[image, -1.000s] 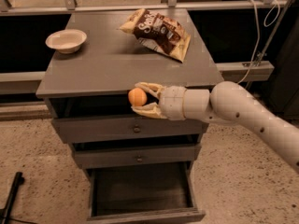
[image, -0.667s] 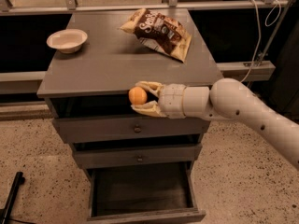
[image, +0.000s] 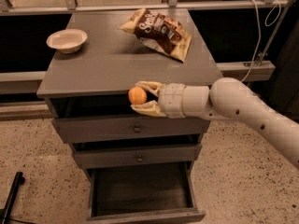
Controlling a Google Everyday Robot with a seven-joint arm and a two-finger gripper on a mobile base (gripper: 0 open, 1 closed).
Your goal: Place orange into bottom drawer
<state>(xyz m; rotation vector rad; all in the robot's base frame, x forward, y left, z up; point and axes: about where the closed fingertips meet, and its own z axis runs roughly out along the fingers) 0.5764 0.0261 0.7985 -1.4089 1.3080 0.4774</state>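
The orange is a small round fruit held between the two pale fingers of my gripper. The gripper is shut on it and hangs in front of the cabinet's front edge, level with the top, above the drawers. The white arm reaches in from the right. The bottom drawer is pulled open below, a deep box with a dark grey inside, nothing showing in it. It lies straight below the gripper, well lower.
The grey cabinet top carries a white bowl at the back left and a brown snack bag at the back right. Two upper drawers with small knobs are shut. A black pole lies on the speckled floor, lower left.
The gripper with the orange has hardly moved; it stays at the cabinet's front edge. The drawer stays open.
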